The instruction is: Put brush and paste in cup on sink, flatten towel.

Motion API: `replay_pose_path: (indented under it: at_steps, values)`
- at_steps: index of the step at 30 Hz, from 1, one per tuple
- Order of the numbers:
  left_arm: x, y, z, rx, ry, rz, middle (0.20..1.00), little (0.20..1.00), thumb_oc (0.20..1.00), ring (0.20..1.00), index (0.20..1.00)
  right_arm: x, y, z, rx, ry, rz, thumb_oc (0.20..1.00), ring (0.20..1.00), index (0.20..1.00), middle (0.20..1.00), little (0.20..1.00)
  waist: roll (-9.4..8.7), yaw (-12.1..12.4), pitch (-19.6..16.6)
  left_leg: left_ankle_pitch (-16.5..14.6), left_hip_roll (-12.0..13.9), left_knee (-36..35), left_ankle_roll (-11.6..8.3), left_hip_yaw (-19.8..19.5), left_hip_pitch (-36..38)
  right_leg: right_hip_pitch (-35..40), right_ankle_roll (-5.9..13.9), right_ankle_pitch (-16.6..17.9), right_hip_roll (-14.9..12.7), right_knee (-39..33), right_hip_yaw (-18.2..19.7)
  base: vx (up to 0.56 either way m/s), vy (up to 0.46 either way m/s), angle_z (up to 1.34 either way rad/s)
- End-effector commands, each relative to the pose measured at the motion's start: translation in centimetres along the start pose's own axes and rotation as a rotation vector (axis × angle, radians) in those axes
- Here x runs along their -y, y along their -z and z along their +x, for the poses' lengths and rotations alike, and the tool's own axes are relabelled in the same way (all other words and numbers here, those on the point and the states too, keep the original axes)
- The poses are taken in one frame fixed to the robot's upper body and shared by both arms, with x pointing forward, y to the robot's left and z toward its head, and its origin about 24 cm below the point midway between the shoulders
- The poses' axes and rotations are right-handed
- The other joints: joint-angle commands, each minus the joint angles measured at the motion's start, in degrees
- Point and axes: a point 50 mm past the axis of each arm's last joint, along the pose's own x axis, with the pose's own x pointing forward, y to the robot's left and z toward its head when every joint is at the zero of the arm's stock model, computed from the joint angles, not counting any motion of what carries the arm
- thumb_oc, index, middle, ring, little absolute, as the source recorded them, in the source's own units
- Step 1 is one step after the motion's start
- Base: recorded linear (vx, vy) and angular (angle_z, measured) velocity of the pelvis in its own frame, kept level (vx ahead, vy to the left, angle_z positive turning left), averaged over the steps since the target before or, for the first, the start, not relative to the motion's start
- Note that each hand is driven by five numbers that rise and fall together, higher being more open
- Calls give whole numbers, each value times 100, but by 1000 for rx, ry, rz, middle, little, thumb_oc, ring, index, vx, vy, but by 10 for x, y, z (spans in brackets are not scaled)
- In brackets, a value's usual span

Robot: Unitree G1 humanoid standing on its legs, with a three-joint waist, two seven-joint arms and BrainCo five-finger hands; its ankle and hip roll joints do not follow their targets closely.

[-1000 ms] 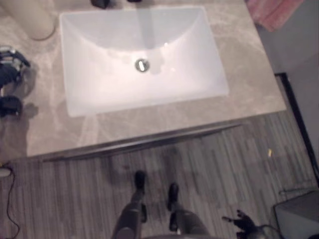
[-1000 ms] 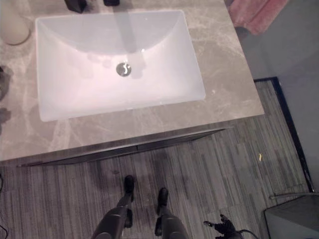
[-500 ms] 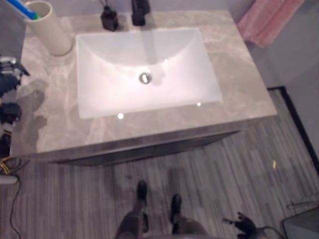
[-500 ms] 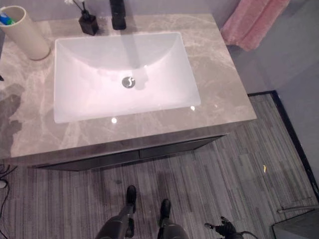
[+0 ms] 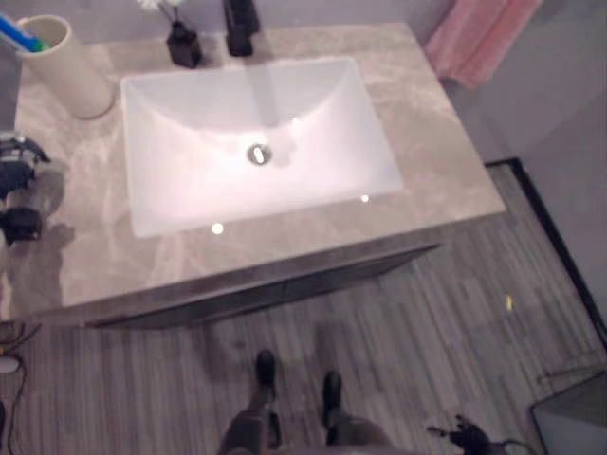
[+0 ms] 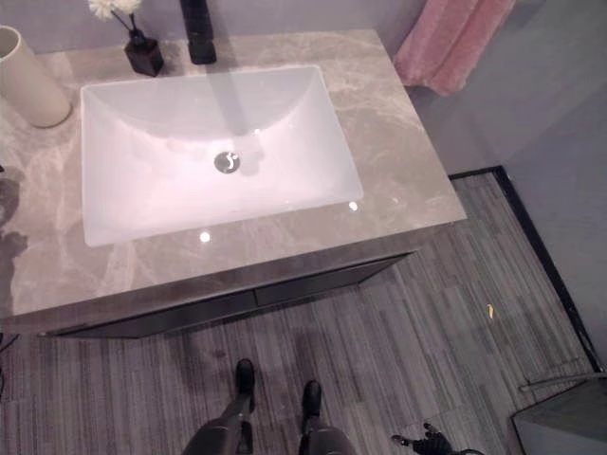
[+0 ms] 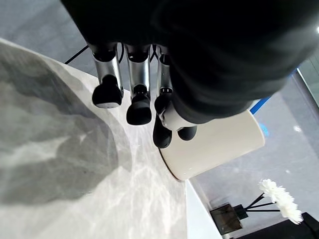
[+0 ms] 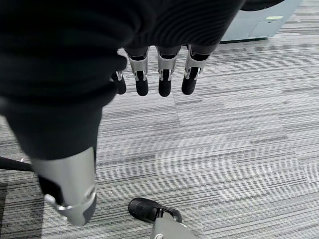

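Note:
A cream cup (image 5: 64, 68) stands on the counter's back left corner, and a blue handle with a green bit (image 5: 21, 35) sticks out of it. The pink towel (image 5: 480, 38) hangs beyond the counter's back right corner, its lower edge bunched. My left hand (image 5: 17, 176) hovers at the counter's left edge, short of the cup (image 7: 219, 144); its fingers (image 7: 138, 84) hang relaxed, mostly closed, holding nothing. My right hand (image 5: 465, 438) hangs low over the floor at the lower right, open with straight fingers (image 8: 165, 69) and empty.
A white rectangular sink (image 5: 190, 180) is set in the grey marble counter (image 5: 446, 161). A black tap (image 5: 239, 19) and a small dark bottle with a white flower (image 5: 182, 43) stand behind it. Grey striped floor (image 5: 427, 322) lies in front, with a grey box (image 5: 579, 427) at the lower right.
The camera has tilted up and shifted, so the counter's back edge, cup, tap and towel have come into sight. Both hands stay where they were.

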Motion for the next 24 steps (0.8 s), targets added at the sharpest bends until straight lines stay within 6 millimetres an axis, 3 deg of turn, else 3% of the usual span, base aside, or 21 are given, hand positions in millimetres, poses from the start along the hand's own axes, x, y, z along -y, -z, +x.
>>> replay_pose_path:
  at_steps: [1,8,20,24]
  values:
    - [-26,-39,16,143,-152,-73,200,200,200,200,200,23,7,-2,-21,68,4,1000,1000,1000,1000,1000,86,10,215,-746,53,72,-92,-93,264,469,682,1576,-570,-77,-115,-3,8,-5]
    - [-32,-53,25,164,-194,-91,200,200,200,200,200,24,2,-1,-2,65,-11,1000,1000,1000,1000,1000,13,-46,301,-694,94,72,-113,-90,75,283,691,1620,-537,-77,-17,2,7,-9]
    - [-23,-87,40,244,-176,-82,200,200,200,200,200,19,-6,1,25,50,-11,1000,1000,1000,1000,1000,5,-85,374,-645,123,72,-134,-110,-169,38,696,1568,-496,-77,40,6,3,-1]
    - [-31,-99,44,259,-228,-103,200,200,200,200,200,19,-14,2,54,51,-1,1000,1000,1000,1000,1000,15,-125,434,-609,139,72,-150,-80,-294,-94,713,1562,-483,-77,57,0,0,0]
